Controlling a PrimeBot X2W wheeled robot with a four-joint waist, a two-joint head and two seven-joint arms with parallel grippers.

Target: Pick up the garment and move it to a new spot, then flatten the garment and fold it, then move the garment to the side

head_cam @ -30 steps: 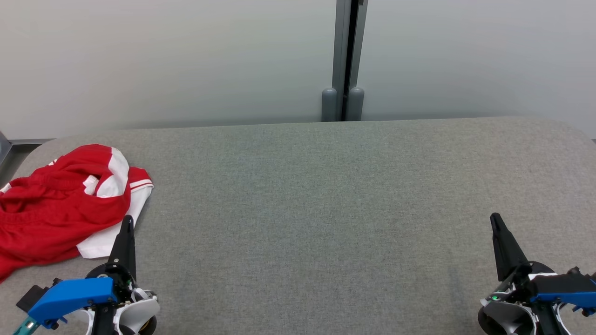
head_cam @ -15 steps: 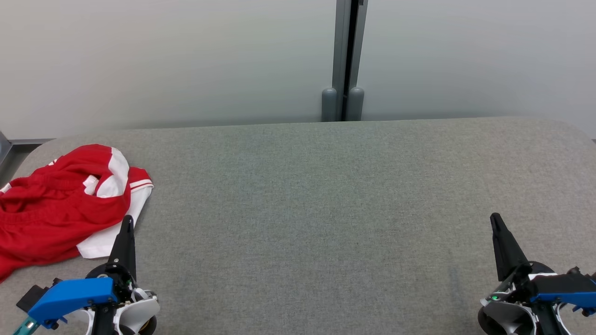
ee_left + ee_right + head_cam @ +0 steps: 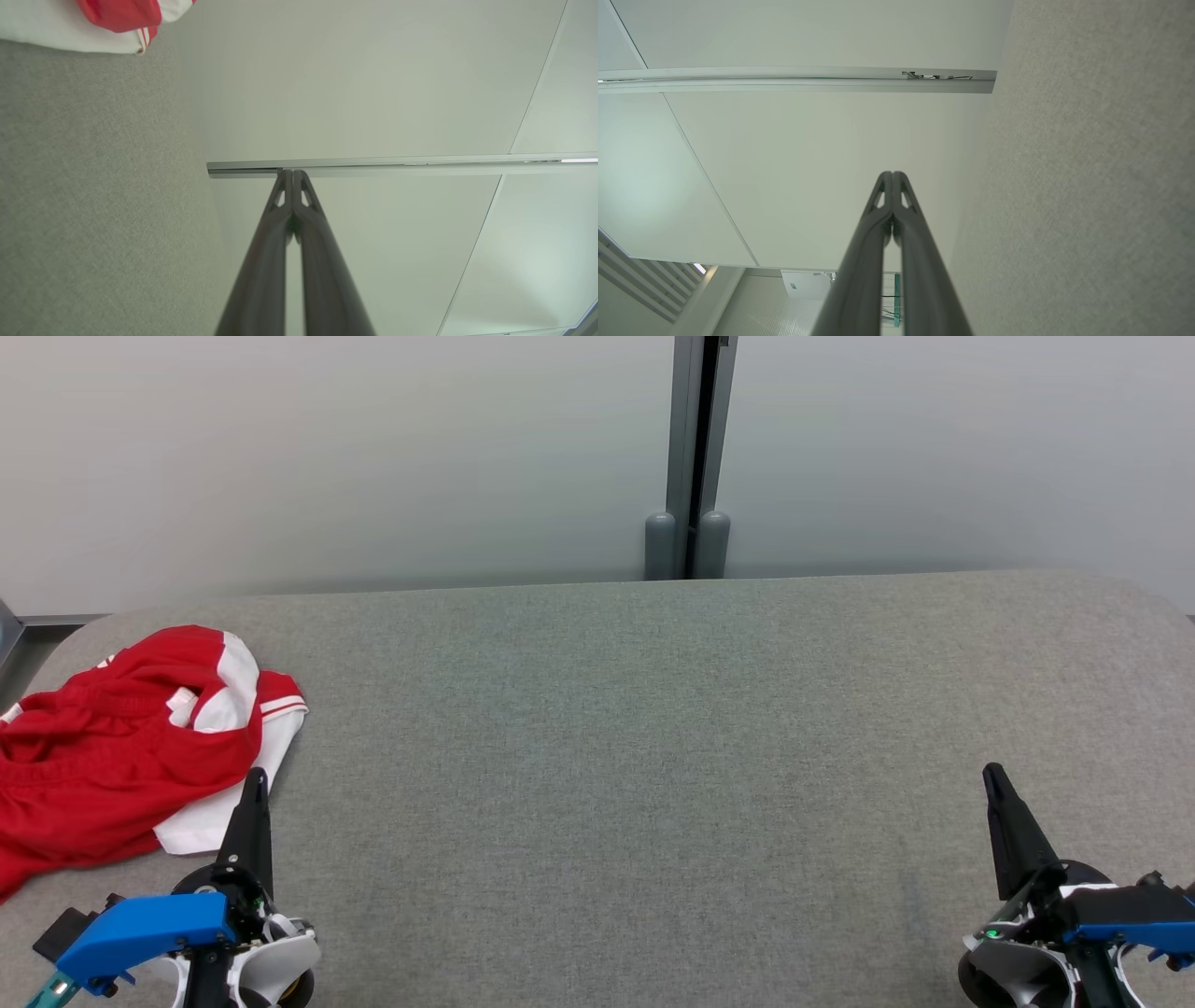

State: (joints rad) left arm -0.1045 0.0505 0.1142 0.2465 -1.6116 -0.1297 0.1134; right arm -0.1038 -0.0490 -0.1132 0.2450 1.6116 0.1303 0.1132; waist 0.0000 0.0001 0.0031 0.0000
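Garment [image 3: 112,747], red with white panels, crumpled in a heap at the far left end of the worktop [image 3: 635,728], partly cut off by the picture's left edge. Not flattened, not folded. In the left wrist view a bit of it [image 3: 117,14] shows in the top left corner, lying on the grey fabric.

Left claw [image 3: 254,779] at lower left, fingers pressed together, pinching nothing. Its tip sits just beside the garment's white edge; cannot tell if it touches. In the left wrist view the left claw [image 3: 293,173] is also closed to a point.

Middle of the worktop is bare grey fabric. Behind it is a pale wall [image 3: 373,457] with a grey post [image 3: 695,457].

Right claw [image 3: 991,773] at lower right, well apart from the garment, fingers pressed together, nothing between them. Same in the right wrist view [image 3: 893,175], tips meeting.
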